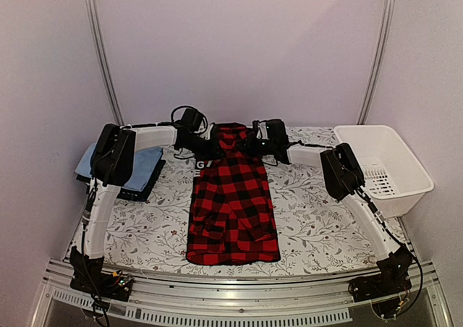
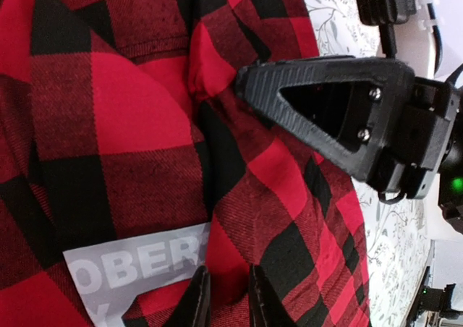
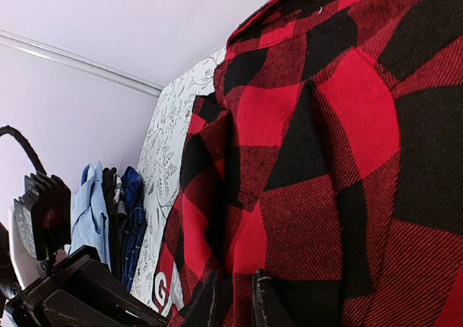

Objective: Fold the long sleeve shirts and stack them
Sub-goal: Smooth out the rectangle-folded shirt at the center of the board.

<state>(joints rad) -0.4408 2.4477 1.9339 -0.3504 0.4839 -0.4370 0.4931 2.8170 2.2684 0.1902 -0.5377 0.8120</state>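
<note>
Flannel shirt (image 1: 233, 204), red-and-black check: lies lengthwise down the middle of the table (image 1: 145, 229), with the hem toward the arm bases and the collar end bunched up at the far side between the two claws.

Surface and room: the table is covered in a white cloth with a grey floral print. Pale lilac walls stand behind and to both sides, and a metal rail (image 1: 101, 59) runs up the back at each side. A white plastic basket (image 1: 414, 173) sits at the far right corner. At the far left, a folded light blue shirt (image 1: 147, 158) is stacked on a dark navy garment (image 1: 136, 192).

Left claw (image 2: 226, 302): fingers nearly together, with a ridge of flannel nipped between them. Right claw (image 3: 233, 302): the same, its narrow gap filled with flannel.

The top view alone gives the whole layout and the basket. The left wrist view makes the lettering patch (image 2: 137, 265) readable: white "OBER" on a grey-looking ground, just beside that claw's fingers. It also shows the right claw's black finger against the cloth. The right wrist view shows the folded stack edge-on, with blue and navy layers side by side.
</note>
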